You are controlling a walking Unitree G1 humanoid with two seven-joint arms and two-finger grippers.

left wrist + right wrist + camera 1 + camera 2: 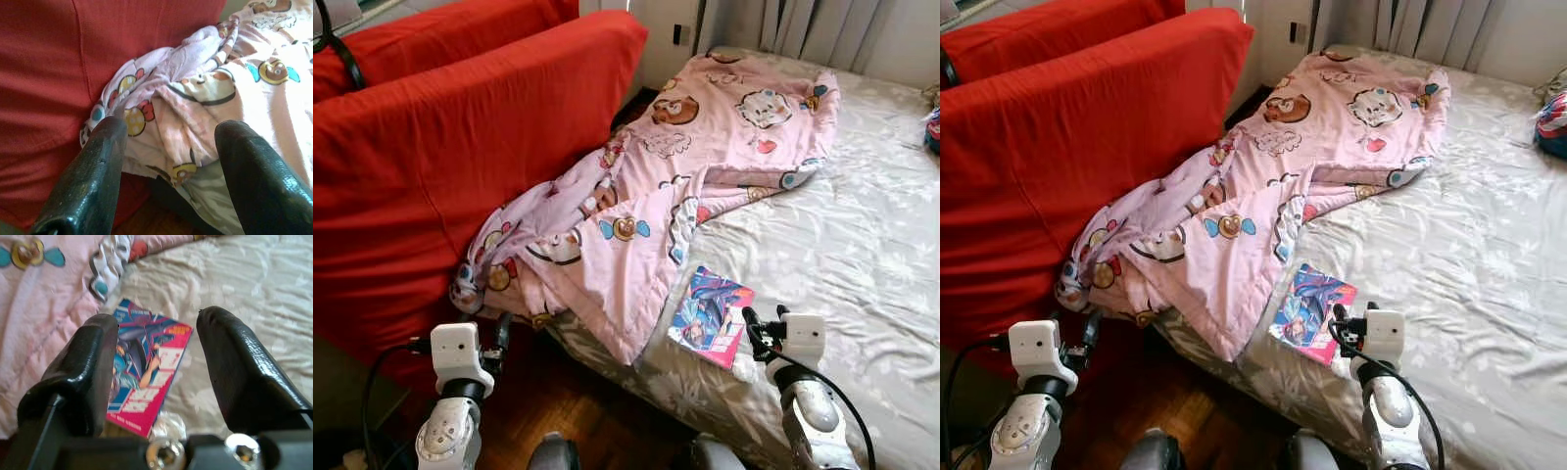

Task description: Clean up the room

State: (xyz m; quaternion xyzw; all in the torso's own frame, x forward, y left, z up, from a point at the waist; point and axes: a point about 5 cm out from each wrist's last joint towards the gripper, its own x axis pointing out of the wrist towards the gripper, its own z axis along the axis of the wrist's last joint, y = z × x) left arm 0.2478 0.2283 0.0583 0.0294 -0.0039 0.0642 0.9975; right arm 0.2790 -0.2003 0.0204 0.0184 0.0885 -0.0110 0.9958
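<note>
While both sets of fingers stand spread and empty, the right gripper (156,377) hovers just above a colourful comic book (711,315) lying flat near the edge of the bed (862,245). Over by the red sofa (431,166), the left gripper (171,161) hangs near the crumpled end of the pink cartoon blanket (646,196), which sprawls across the bed beside the book.

A bedroom in a lived-in home.

A bed (862,245) with a pale flower-patterned sheet lies ahead of the right pincer (762,323), a rumpled pink cartoon-print blanket (656,196) spilling over its edge just ahead of the left pincer (499,333). A red sofa (431,157) stands beyond that pincer, curtains (822,29) hang far past the bed, and dark wooden floor (558,401) shows between the two pincers.
</note>
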